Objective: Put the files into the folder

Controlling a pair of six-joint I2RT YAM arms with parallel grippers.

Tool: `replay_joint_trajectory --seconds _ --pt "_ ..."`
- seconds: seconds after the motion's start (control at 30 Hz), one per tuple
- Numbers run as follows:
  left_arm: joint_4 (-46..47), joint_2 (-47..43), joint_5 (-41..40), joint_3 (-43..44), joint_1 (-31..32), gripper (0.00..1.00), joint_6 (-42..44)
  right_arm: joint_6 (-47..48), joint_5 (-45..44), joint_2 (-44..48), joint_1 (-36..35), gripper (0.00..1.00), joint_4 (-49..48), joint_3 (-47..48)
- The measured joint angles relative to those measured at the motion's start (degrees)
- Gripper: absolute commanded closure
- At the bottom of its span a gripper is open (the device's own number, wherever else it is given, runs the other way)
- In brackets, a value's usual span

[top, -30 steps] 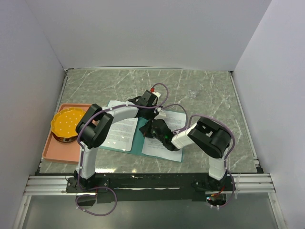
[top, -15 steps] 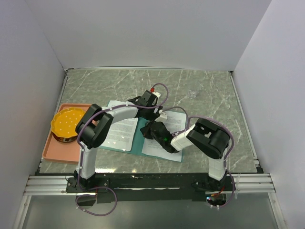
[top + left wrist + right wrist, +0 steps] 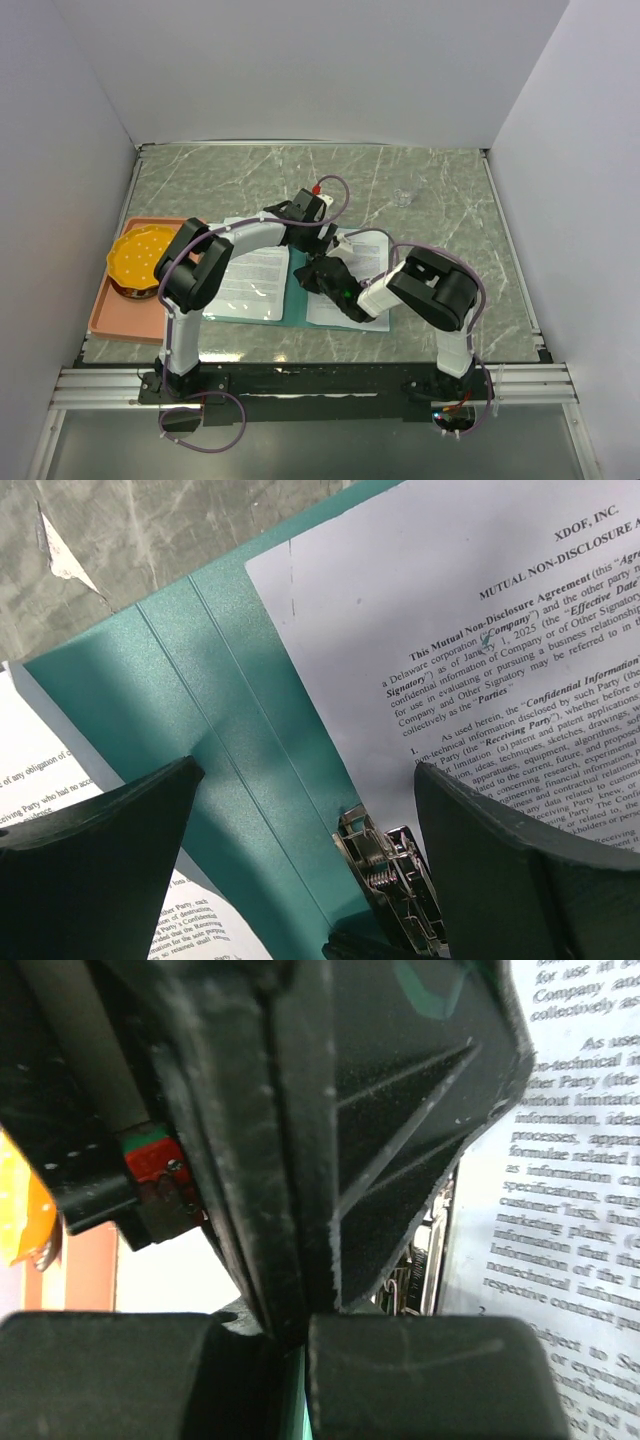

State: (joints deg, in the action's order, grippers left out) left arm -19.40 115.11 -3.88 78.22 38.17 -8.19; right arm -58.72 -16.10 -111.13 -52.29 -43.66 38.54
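Observation:
The teal folder point(image 3: 297, 300) lies open flat at the table's middle. One printed sheet point(image 3: 250, 280) lies on its left half and another point(image 3: 365, 255) on its right half. My left gripper point(image 3: 325, 243) hovers open over the spine. In the left wrist view the left gripper point(image 3: 305, 780) straddles the teal spine point(image 3: 180, 670) and the metal clip point(image 3: 385, 875), with the headed sheet point(image 3: 500, 630) to the right. My right gripper point(image 3: 310, 272) is shut, low beside the clip, right under the left gripper. In its own view point(image 3: 305, 1325) only a thin teal sliver shows between the fingers.
A salmon-orange tray point(image 3: 120, 315) with a yellow dimpled object point(image 3: 140, 258) sits at the left edge. A small clear object point(image 3: 403, 197) stands at the back right. White walls close in the table on three sides. The left gripper's body fills most of the right wrist view.
The left wrist has drawn slightly back and to the left. The right gripper has crept a little left along the spine. The folder and sheets have shifted a little.

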Motion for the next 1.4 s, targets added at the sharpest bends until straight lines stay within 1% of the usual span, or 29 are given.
replay_joint_trajectory --seconds 0.57,0.77,0.83,1.0,1.27,1.3,1.37,1.4 --pt "0.90 -0.31 -0.07 -0.79 -0.48 0.04 0.28 -2.82 3.80 -5.11 0.04 1.00 -10.69 -0.94" --pt "1.03 -0.31 -0.37 -0.79 -0.48 0.04 0.24 -3.21 5.11 -6.75 0.04 1.00 -16.04 -2.36" --pt "0.52 -0.44 -0.04 -0.79 -0.48 0.04 0.44 -5.40 5.07 -6.75 0.39 1.00 -17.70 -3.56" --pt "-1.27 -0.66 0.35 -0.48 -0.59 0.04 0.57 -7.45 5.38 -5.40 1.62 1.00 -18.34 -5.18" --pt "-4.44 -0.66 0.55 1.09 -0.72 0.04 0.61 -5.20 6.69 -2.71 1.95 1.00 -14.34 -4.02" --pt "-5.44 -0.66 0.55 1.55 -0.83 0.04 0.66 -4.55 7.02 -2.34 2.05 0.94 -13.44 -3.74" --pt "-7.76 -0.66 0.24 2.56 -1.01 0.04 1.09 -3.08 7.58 -1.40 2.19 0.87 -11.06 -3.04" --pt "-9.01 -0.66 0.15 3.21 -1.16 0.04 1.25 -2.19 7.78 -0.81 2.27 0.80 -9.38 -2.49"
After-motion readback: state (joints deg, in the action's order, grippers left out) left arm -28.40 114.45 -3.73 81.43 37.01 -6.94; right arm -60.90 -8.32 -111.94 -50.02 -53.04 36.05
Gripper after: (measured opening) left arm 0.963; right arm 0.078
